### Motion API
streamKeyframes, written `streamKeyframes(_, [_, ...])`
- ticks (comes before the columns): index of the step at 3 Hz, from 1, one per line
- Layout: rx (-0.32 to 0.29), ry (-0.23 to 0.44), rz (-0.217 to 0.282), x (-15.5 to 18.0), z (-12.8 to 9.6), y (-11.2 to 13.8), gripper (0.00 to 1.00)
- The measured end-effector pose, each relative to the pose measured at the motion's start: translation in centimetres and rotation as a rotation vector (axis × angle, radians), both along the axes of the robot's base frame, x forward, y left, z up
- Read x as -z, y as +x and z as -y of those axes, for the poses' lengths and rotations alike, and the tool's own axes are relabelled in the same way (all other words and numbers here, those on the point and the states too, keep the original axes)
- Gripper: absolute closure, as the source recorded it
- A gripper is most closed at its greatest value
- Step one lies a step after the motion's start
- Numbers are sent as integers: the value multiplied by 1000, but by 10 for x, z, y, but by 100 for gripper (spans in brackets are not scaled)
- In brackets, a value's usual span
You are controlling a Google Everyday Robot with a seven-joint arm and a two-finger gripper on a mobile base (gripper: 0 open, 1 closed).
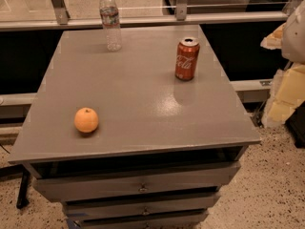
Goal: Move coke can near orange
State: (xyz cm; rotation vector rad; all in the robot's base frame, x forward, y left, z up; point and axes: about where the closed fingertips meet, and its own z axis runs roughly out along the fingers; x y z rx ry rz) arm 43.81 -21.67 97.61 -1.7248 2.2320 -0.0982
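Observation:
The red coke can [187,59] stands upright on the grey cabinet top [143,94], at the right rear. The orange [86,119] sits on the same top at the front left, far from the can. My gripper [285,92] is at the right edge of the view, off the side of the cabinet and to the right of the can, holding nothing I can see.
A clear plastic water bottle [110,21] stands upright at the rear left of the cabinet top. A metal rail with glass [143,20] runs behind the cabinet. Drawers [142,187] sit below the front edge. Speckled floor [276,185] lies to the right.

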Motion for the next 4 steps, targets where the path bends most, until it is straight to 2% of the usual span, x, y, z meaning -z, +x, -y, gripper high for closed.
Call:
streamKeyframes(2, [2,27,12,0,-3,2,0])
streamKeyframes(3, [-46,110,34,16,-33,14,0])
streamKeyframes(4, [-95,201,103,30,-63,41,0])
